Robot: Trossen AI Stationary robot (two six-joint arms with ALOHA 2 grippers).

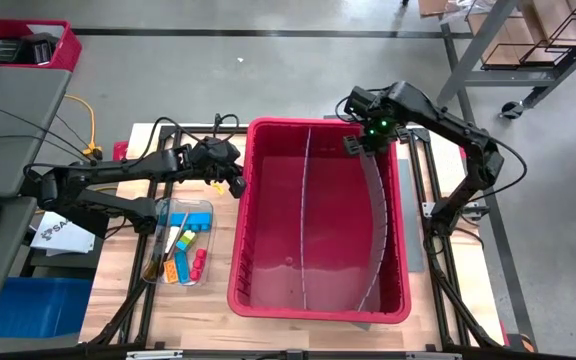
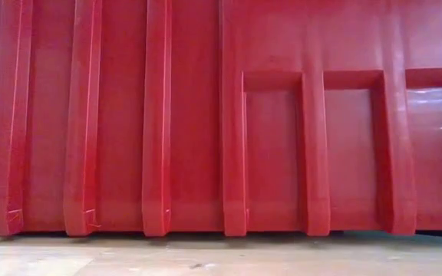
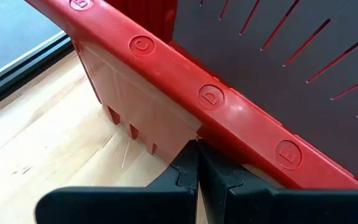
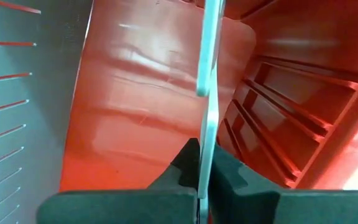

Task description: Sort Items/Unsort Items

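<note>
Pinching the thin grey divider (image 4: 207, 112) between its fingers, the right gripper (image 1: 366, 143) sits at the far rim of the red bin (image 1: 243, 250), and that grip is the likeliest source of trouble. The sheet already bows in a long curve toward the bin's right wall; any sideways pull could, I judge, spring it out of its wall slots or flex it until it slips free. From the wrist camera the panel runs straight through the closed jaws, with ribbed red wall close on one side and open bin floor on the other, so room for moving lies mainly upward.

A second straight divider (image 1: 304, 215) stands nearer the bin's middle, apart from the bowed one. The bin looks empty of pieces, though its near corners are hard to read from above.

The left gripper (image 3: 197, 163), fingers pressed together on nothing, hovers just outside the bin's left rim near its lettered edge; a careless swing could knock that rim and shift the bin.

The items (image 1: 184, 250), coloured blocks and dark sticks, lie in a clear tray (image 1: 200, 205) on the table (image 1: 118, 300) left of the bin, below the left arm. Space there is narrow between tray and bin wall.
</note>
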